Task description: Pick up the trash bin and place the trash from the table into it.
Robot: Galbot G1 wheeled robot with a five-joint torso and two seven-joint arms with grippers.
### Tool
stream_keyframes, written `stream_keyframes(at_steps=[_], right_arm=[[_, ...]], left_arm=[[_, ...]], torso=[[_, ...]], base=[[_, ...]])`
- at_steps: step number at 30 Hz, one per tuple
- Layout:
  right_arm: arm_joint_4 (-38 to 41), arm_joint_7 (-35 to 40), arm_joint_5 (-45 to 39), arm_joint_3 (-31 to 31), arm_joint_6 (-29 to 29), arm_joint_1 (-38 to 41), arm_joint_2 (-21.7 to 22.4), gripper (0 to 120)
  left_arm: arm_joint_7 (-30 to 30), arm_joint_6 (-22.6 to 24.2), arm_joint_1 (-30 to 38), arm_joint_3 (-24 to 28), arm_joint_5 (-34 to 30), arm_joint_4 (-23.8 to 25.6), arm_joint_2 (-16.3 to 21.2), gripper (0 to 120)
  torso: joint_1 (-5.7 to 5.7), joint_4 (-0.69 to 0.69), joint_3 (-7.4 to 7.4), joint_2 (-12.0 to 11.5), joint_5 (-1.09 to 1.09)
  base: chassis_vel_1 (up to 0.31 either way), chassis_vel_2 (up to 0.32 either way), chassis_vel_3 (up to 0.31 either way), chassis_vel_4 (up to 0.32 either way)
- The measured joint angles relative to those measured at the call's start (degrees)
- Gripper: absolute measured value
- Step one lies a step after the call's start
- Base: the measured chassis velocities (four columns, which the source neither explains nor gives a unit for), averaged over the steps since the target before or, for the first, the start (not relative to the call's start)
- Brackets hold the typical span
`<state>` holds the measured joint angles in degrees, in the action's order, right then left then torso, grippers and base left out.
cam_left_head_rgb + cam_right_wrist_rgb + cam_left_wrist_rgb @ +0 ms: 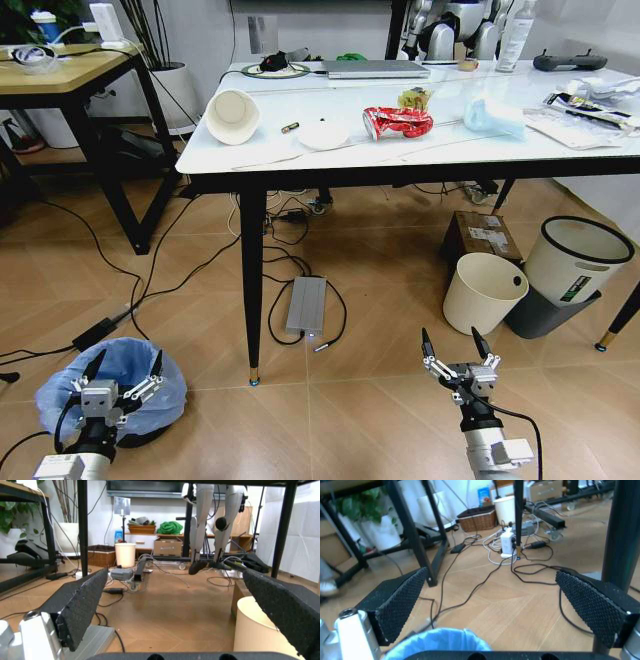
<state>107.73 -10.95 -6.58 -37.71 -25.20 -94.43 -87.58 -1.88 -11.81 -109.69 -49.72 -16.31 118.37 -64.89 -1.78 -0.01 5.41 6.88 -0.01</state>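
**Two open grippers low over the floor, trash waiting on the table**

Nearest the camera, the left gripper [123, 376] hung just above the trash bin [60, 398], which sat on the wooden floor at the robot's left, its crinkled blue bag rim visible in the left wrist view [437, 643]. The fingers [400, 602] were spread wide and held nothing. The right gripper [456, 352] hovered low over bare floor at the right, also spread wide and empty.

Beyond them, cables [160, 285] trailed across the floor and a grey power brick [306, 305] lay by a black table leg [252, 285]. To the right stood a plain cream bin [484, 292], a white bin with a black rim [576, 258] and a cardboard box [481, 237].

Farther off, the table [350, 152] carried the trash: a tipped paper cup [233, 115], a white lid [323, 134], a crushed red can [397, 122], a pale-blue mask [492, 115] and crumpled paper [585, 115]. A grey laptop [375, 68] lay at the far edge.
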Motion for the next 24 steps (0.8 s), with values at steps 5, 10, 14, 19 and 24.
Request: stream_keyframes(at_steps=[5,10,14,19,24], right_arm=[[0.0,0.0,0.0,-0.5,-0.4,0.2,-0.6,100],[0.0,0.0,0.0,-0.5,-0.5,0.7,-1.7,100],[0.0,0.0,0.1,-0.3,-0.5,1.1,-2.3,100],[0.0,0.0,0.3,0.0,-0.1,1.8,-2.3,100],[-0.1,-0.1,0.5,0.8,0.0,2.3,-1.7,100]], left_arm=[[1.5,0.3,-1.0,-4.4,0.7,-0.9,4.9,100],[2.1,0.5,-1.6,-6.1,0.8,-0.9,6.5,100],[2.7,0.3,-2.5,-7.0,1.9,-1.2,7.6,100],[3.1,-0.3,-4.4,-11.4,3.9,-2.4,8.6,100],[3.6,-1.7,-5.4,-17.8,3.5,-2.4,7.2,100]], torso=[[-0.04,0.00,0.07,0.1,0.01],[-0.05,0.00,0.11,0.1,0.00],[-0.05,0.00,0.13,0.2,-0.01],[-0.07,0.00,0.16,0.2,-0.01],[-0.08,0.02,0.18,0.2,0.00]], base=[[0.000,0.000,0.000,0.000],[0.000,0.000,0.000,0.000],[0.000,0.000,0.000,0.000],[0.000,0.000,0.000,0.000],[0.000,0.000,0.000,0.000]])
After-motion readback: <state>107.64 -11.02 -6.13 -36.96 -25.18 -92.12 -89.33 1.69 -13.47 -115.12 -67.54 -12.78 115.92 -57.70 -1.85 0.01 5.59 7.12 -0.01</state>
